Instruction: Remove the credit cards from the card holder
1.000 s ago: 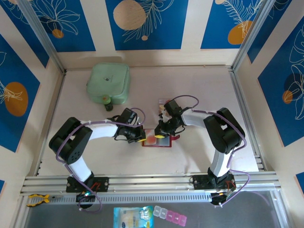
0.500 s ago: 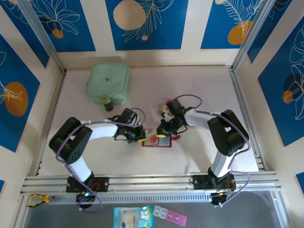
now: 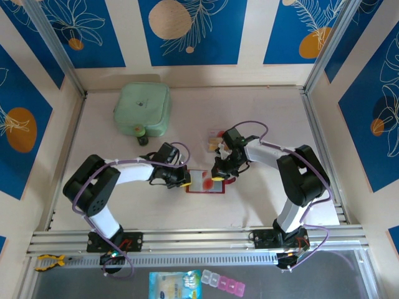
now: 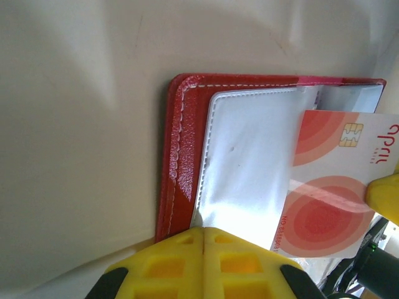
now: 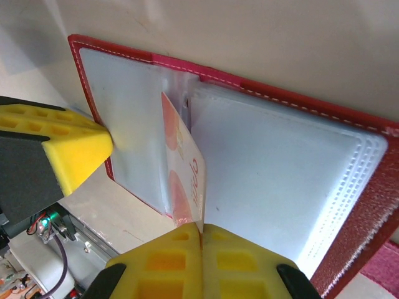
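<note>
Right gripper (image 5: 201, 235): jaws pressed together on the near edge of the pale credit card (image 5: 186, 184) with red circles, over the middle fold of the card holder (image 4: 177, 156).
Left gripper (image 4: 203, 238): closed tight on the card holder's left edge, pinning it to the table (image 3: 249, 208).
Credit card: tilted up out of the pale grey pocket and partly out of it, its far end still against the card holder.
Card holder: open and flat, pockets up, between the two grippers.
Change: right jaws have finished closing; the right forearm has swung a little away from the card holder's right side. The left arm and the card holder have not moved.
Edges: both sets of yellow pads stand close together over the card holder.
Open room: bare table on its near and right sides; mint-green case (image 3: 142, 109) well apart, beyond its left.
</note>
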{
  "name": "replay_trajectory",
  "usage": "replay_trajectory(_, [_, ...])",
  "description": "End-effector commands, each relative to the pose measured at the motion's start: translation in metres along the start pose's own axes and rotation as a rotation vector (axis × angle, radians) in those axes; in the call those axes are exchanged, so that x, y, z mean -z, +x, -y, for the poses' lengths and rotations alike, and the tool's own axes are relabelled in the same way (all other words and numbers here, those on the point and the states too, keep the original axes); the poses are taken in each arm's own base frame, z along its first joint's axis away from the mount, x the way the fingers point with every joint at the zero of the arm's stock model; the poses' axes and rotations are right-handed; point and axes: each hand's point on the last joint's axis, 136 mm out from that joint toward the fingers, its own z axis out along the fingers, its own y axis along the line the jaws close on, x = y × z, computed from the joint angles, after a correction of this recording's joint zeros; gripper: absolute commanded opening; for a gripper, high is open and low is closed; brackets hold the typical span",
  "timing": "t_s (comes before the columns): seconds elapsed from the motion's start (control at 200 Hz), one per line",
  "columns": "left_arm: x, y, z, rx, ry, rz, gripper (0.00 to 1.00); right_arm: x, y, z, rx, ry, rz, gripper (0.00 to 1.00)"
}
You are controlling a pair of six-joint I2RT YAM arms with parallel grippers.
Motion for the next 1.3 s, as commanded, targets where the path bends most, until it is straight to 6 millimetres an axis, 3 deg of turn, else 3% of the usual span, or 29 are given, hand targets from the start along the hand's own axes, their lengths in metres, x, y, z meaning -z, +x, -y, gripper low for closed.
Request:
replay_trajectory(0.0, [-0.002,0.012,-0.012,0.037,-0.032,-0.026,0.06,0.012,0.005,0.001,0.018,0.046,-0.013,0.03])
replay_trajectory(0.515, [0.000,0.014,-0.007,0.029,-0.016,-0.025,0.06,0.011,0.005,0.000,0.047,0.169,-0.044,0.03])
replay_trajectory(0.905, [-0.001,0.014,-0.006,0.023,-0.009,-0.029,0.07,-0.001,0.006,-0.012,0.011,0.159,-0.039,0.14])
replay_trajectory(1.295, [0.001,0.013,-0.003,0.016,-0.004,-0.026,0.07,0.003,0.007,-0.018,0.022,0.173,-0.014,0.07])
